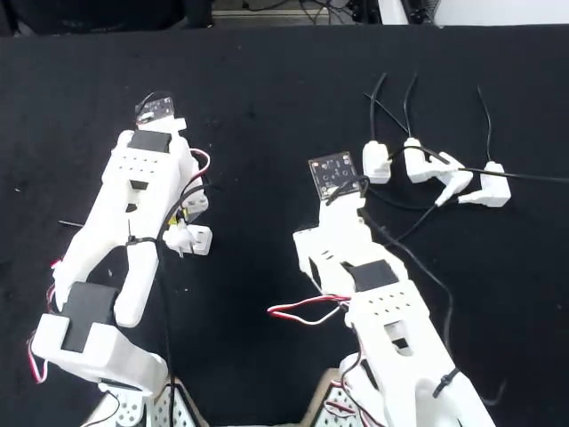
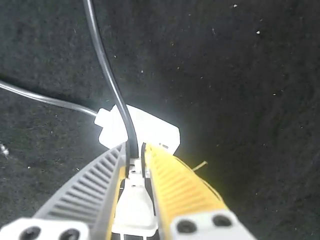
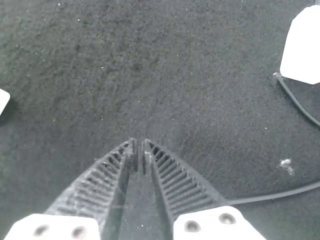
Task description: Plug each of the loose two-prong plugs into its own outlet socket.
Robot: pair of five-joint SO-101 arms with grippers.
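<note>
L gripper point(image 2: 135, 149) is clamped on a white two-prong plug point(image 2: 134, 195), whose black cord point(image 2: 107, 75) runs out btwn the finger tips. The plug's prongs point away from the white outlet socket point(image 2: 155, 127); they aren't in. A thin grey lead point(image 2: 45, 99) leaves that socket sideways. R gripper point(image 3: 138, 146) is pinched nearly closed w/ nothing in it, over the black mat point(image 3: 150, 65), well apart from that socket. Farther still from the socket lies a cluster of white plugs and sockets point(image 1: 415, 167) w/ black cords.
</note>
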